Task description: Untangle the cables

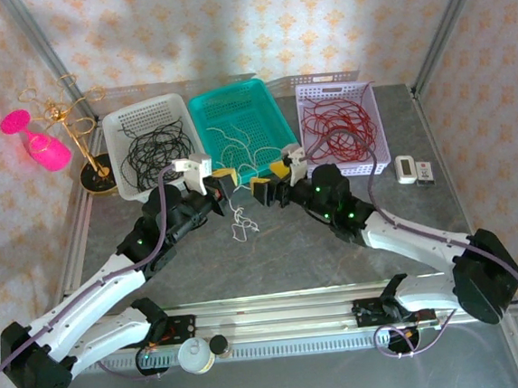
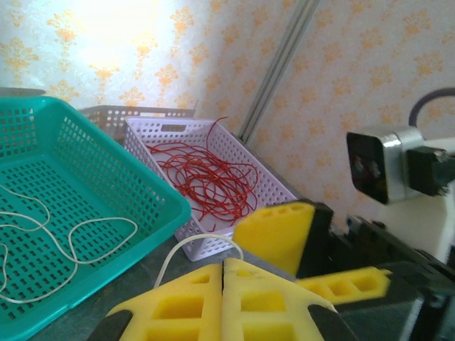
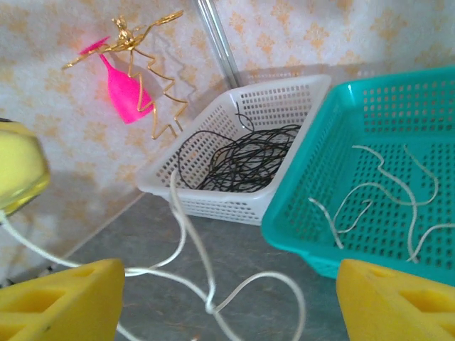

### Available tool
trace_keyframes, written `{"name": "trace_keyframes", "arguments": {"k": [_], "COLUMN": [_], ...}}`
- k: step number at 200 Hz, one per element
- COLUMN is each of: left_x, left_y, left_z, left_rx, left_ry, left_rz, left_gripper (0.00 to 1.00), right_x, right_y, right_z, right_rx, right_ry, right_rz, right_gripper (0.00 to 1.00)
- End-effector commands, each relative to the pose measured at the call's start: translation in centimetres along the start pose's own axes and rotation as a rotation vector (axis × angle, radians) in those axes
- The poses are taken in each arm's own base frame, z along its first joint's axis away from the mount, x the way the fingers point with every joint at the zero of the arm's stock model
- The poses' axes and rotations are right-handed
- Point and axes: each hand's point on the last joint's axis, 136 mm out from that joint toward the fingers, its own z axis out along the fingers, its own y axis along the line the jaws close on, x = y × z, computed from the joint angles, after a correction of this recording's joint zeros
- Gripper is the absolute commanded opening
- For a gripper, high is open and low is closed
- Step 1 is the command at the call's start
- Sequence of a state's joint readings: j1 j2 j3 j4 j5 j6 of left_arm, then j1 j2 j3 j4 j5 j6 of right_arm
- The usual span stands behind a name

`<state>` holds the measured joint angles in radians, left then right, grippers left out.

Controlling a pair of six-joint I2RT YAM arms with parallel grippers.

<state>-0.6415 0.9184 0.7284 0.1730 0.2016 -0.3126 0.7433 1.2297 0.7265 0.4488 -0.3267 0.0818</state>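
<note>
Patterned wallpaper (image 1: 226, 24) encloses a grey tabletop (image 1: 274, 256) with three baskets in a row along its far side. The white basket (image 1: 142, 107) on the left contains the black cables (image 1: 156, 153). The teal basket (image 1: 232, 89) in the centre contains loose white cables (image 1: 237, 146). The lilac basket (image 1: 331, 88) on the right contains the red cables (image 1: 339, 128). A gold wire stand (image 1: 75, 119) and a pink glass (image 1: 46, 149) stand at the far left. The left hand (image 1: 227, 186) is closed tight on a white strand (image 1: 240, 221), which hangs from its fingertips down to the tabletop just near of the teal basket. The right hand (image 1: 270, 180) faces it at close range, spread wide and gripping nothing; from its wrist camera the strand hangs looped in the air between its fingers (image 3: 64, 302), not touching them.
</note>
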Motion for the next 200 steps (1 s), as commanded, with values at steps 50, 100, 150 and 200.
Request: {"name": "trace_keyframes", "arguments": {"k": [50,100,150,200], "left_x": [-3.9,-7.3,-10.7,-14.3], "left_y": [-2.9,-4.1,-4.7,-5.0], "left_z": [-1.8,-4.4,-6.2,-8.6], "left_rx": [0.098,0.097,0.064,0.022], "left_ry": [-0.067,-0.106,-0.146,-0.217], "left_rz": [-0.017,-0.008,0.011,0.054], "left_gripper": [0.0,0.0,0.0,0.0], "right_x": [0.5,2.2,5.6,8.3], "right_y": [-4.1,-9.9,-11.7,-12.6], "right_z": [5.0,3.5,1.7,-0.2], "right_rx": [0.161,0.457,0.513,0.549], "right_ry": [0.023,0.004,0.042,0.087], "right_rz": [-0.019,0.033,0.097,0.116], "right_gripper": [0.65,0.47,0.44,0.44]}}
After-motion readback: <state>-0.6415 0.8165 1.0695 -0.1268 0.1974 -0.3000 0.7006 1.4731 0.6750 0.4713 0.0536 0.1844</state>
